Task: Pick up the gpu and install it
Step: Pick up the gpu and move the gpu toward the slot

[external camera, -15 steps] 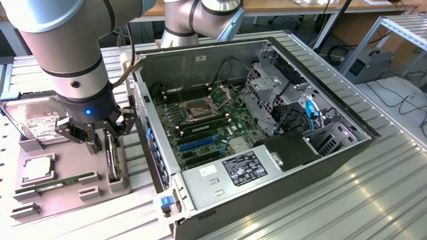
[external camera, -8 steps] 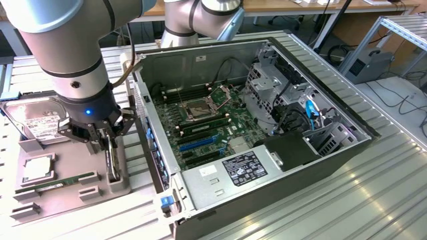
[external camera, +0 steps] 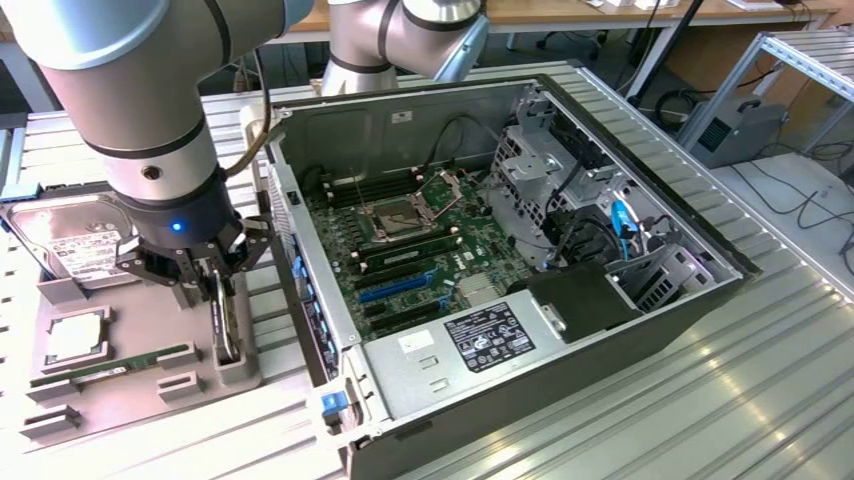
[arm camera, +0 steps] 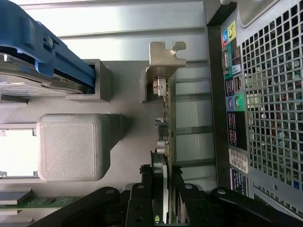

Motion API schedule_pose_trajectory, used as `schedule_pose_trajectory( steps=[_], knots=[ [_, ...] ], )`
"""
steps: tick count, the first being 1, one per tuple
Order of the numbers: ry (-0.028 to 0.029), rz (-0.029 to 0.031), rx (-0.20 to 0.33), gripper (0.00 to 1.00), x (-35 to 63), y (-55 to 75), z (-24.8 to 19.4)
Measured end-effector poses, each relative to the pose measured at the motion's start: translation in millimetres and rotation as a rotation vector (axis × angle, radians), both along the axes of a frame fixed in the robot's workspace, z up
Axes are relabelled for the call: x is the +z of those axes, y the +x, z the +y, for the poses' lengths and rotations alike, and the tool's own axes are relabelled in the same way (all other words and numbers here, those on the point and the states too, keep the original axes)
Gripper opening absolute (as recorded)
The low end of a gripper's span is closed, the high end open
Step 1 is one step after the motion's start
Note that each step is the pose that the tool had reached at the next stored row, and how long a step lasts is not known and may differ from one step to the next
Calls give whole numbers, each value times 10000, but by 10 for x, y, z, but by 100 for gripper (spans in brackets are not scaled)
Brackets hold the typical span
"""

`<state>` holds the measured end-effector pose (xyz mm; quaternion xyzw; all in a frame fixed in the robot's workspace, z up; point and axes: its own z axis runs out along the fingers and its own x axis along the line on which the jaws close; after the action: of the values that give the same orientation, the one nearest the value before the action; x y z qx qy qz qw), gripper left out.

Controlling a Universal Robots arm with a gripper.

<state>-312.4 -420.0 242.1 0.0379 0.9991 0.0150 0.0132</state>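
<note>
The gpu [external camera: 230,332] stands on its edge in a slot of the grey holder tray [external camera: 140,400], at the exterior view's left beside the open computer case [external camera: 534,250]. In the wrist view the gpu [arm camera: 167,120] is seen edge-on, with its silver bracket [arm camera: 163,56] at the far end. My gripper [external camera: 220,290] has come down over the card. Its black fingers [arm camera: 147,194] press on both faces of the board, so the gripper [arm camera: 163,189] is shut on the gpu. The motherboard's blue expansion slot [external camera: 394,288] lies bare inside the case.
A hard drive [external camera: 74,240] in a blue carrier [arm camera: 47,52], a processor [external camera: 74,335] and a green RAM stick [external camera: 114,368] also rest in the tray. The case's rear panel [arm camera: 265,94] stands close beside the card. Ribbed metal table [external camera: 694,400] surrounds the case.
</note>
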Motion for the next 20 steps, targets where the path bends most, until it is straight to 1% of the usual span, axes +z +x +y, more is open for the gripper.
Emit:
schedule_pose_trajectory(
  steps=[7, 20],
  knots=[
    [2, -4, 0, 27, 3, 1, -1],
    [-2, 1, 0, 27, 43, 0, -2]
  ],
)
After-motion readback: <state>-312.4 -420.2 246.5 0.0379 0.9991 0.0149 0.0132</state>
